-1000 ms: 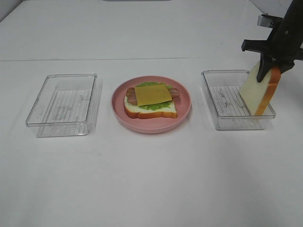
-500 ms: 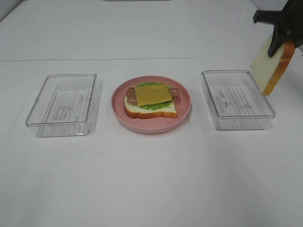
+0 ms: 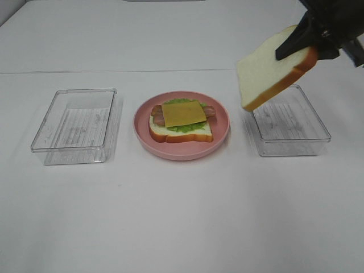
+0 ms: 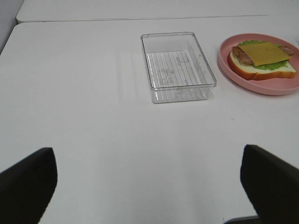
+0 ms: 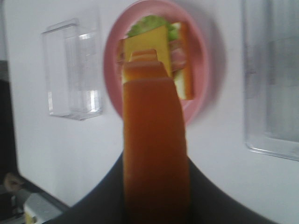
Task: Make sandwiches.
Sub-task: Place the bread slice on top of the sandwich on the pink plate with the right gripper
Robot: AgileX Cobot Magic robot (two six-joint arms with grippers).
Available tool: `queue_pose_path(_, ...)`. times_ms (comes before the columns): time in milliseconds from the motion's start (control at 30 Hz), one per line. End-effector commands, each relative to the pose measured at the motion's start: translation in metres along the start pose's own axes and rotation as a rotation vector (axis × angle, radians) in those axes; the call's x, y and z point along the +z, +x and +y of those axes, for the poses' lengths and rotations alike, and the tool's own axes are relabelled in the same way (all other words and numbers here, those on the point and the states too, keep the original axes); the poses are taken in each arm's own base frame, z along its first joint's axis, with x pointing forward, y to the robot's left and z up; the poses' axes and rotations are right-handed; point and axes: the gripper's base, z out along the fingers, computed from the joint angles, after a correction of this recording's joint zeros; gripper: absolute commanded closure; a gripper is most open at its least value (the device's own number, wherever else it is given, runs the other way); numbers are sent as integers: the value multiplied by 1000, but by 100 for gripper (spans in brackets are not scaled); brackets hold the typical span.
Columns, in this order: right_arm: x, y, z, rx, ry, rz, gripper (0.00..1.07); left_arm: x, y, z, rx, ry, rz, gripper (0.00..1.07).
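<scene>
A white tabletop is seen from a high camera. Three things rest on it in a row across its middle. A pink round plate sits at the centre. One clear plastic tray lies toward the left edge, and a second clear tray lies toward the right edge. Both trays are seen with nothing inside. The whole near half of the tabletop is bare, and a wide bare strip is also seen between the row and the far edge. Gaps of bare surface are left between the plate and each tray.

On the plate, an open stack is seen: one bread slice at the bottom, a green lettuce leaf, brown bacon strips, and one yellow cheese square on top.

A second bread slice, white with an orange-brown crust, is held in the air by the right gripper, which is closed on its far crust edge. The slice is tilted, over the inner end of the right tray, well apart from the plate.

The left gripper is spread wide with nothing between its fingers, over bare tabletop near the left tray.
</scene>
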Motion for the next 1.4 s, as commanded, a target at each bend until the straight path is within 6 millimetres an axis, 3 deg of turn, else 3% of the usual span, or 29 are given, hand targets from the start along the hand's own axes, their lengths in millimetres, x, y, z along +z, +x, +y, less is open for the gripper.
queue_pose_path(33,5,2,3,-25,-116,-47,107,-3,1,-1,-6,10,-40,8)
queue_pose_path(300,16,-2,4,62,-113,-120,107,-3,1,-1,-6,10,-40,8)
queue_pose_path(367,27,-4,10,48,-134,-118,107,-3,1,-1,-6,10,-40,8)
queue_pose_path(433,55,-6,20,19,-178,-60,107,-3,1,-1,-6,10,-40,8)
queue_pose_path(467,55,-6,20,19,-178,-60,107,-3,1,-1,-6,10,-40,8)
queue_pose_path(500,77,-9,21,15,-188,-16,107,-3,1,-1,-6,10,-40,8)
queue_pose_path(567,85,-11,23,9,-198,10,107,-3,1,-1,-6,10,-40,8)
queue_pose_path(633,107,-19,20,26,-251,87,107,-3,1,-1,-6,10,-40,8)
queue_pose_path(967,143,-53,5,107,-335,100,107,-3,1,-1,-6,10,-40,8)
queue_pose_path(1167,165,-52,-10,161,-336,131,107,-3,1,-1,-6,10,-40,8)
queue_pose_path(1400,183,-45,-9,168,-337,163,107,-3,1,-1,-6,10,-40,8)
